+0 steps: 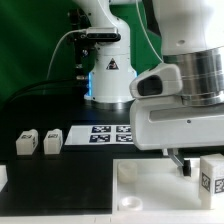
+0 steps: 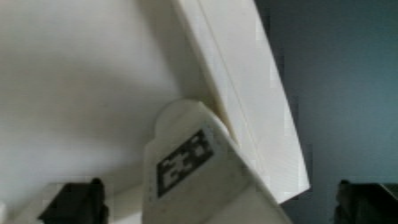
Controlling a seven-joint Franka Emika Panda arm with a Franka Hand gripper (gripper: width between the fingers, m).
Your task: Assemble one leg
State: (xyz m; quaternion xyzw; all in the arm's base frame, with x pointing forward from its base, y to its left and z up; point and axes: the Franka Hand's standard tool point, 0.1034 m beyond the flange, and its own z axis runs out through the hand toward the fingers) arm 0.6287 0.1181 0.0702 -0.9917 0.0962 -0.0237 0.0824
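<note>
One leg [image 1: 211, 176] stands at the square top [image 1: 150, 190], lower right — not visibly seated; tool [image 2: 217, 203] spread, holding nothing.

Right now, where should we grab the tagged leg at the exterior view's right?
Probably across two opposite side faces of the leg, coming from above. It stands on the large white piece, and in the wrist view the open gripper already has a finger on either side.
</note>
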